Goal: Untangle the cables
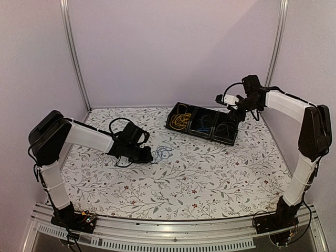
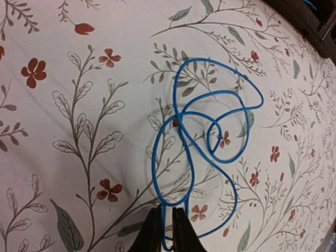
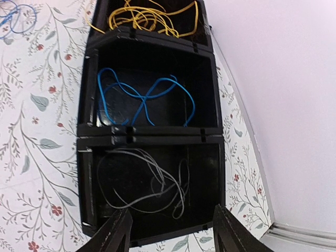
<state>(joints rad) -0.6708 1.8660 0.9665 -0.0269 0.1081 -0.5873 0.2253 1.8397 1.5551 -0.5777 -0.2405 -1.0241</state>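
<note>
The left pincer (image 2: 167,219) is pressed together on a single strand of the loose blue cable (image 2: 209,137), at the edge of its tangle nearest the arm. That cable lies on the flowered counter (image 2: 63,131), apart from the black tray (image 3: 152,135), off the tray's yellow end and nearer the arm bases. Its few loops overlap and cross near the middle. The right pincer (image 3: 173,233) is spread wide and hangs empty above the tray's opposite end compartment, where a grey cable (image 3: 163,181) lies loosely coiled. The tray's middle compartment holds a second blue cable (image 3: 144,100), and its far one a yellow cable (image 3: 137,20).

These wires look thin, light and limp, so a lifted strand will likely drag its loops along rather than keep any shape, and a hard pull may tighten the crossings. The smooth jacket could slip in a light pinch. A free end or an outer single strand seems the better hold, not the crossing.
</note>
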